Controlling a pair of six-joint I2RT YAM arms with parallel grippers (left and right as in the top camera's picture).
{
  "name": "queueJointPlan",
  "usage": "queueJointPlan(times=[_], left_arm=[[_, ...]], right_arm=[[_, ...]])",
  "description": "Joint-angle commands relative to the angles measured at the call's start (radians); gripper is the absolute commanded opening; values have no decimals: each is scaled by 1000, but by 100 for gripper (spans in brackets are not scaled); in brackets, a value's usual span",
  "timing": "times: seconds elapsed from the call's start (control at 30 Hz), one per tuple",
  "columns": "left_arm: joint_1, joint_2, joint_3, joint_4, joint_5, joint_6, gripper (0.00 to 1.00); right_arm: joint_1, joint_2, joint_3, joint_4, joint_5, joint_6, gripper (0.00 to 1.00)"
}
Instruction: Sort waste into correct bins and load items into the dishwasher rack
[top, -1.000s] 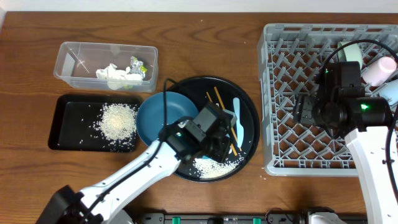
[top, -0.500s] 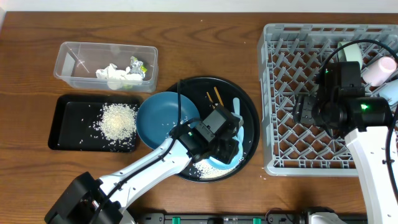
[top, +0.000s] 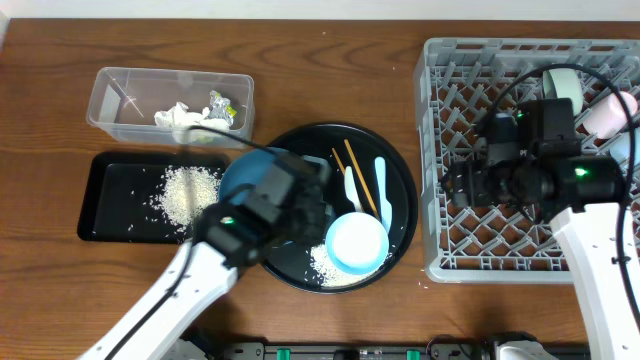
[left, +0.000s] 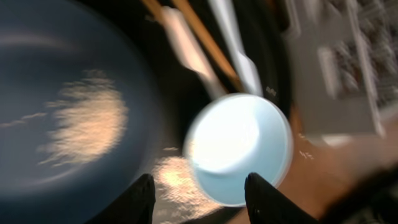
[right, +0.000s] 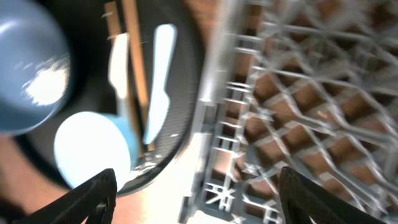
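Small light blue bowl (top: 357, 243) rests on the round black tray (top: 396, 168). Left gripper (left: 200, 190) hovers close, jaws half open, empty; right gripper (right: 198, 186), jaws wide and empty, hangs over the rack (top: 450, 100). Loading seems in hand; next, pinch the bowl's rim.

Wooden table (top: 330, 80): dark brown, glossy, grain running left to right. Large round black tray (top: 402, 190): flat on wood, near table centre, toward front edge, low raised rim. Right wrist view: same tray (right: 185, 50) blurred, dark, finely textured surface. Left wrist view: tray (left: 169, 118) only dark smear. Pale strip (top: 200, 8) along far table edge; cannot tell what.
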Motion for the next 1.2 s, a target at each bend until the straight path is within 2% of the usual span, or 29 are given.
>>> queueJointPlan(times=[0.0,0.17,0.4,0.53,0.73,0.8,1.0,1.1,1.17], left_arm=[[96,-52,19,-55,-65,9,49],[266,-78,19,-141,-65,-6,52],[478,-78,19,-211,-64,-40,53],[562,-78,19,-227,-64,-40,53],[599,-78,18,-231,-64,-39,53],[599,-77,18,-231,-65,-39,54],[599,-77,18,-231,-64,-39,53],[599,-77,18,-234,-64,-39,53],[599,-77,18,-235,-64,-39,53]], right_arm=[[79,1,3,-1,-90,-86,80],[246,53,3,8,-57,-76,81],[388,202,3,25,52,15,74],[423,284,3,43,83,63,63],[459,396,3,58,98,83,61],[470,430,2,63,105,84,56],[482,509,2,78,106,84,49],[481,541,2,79,106,84,40],[481,550,2,82,106,84,28]])
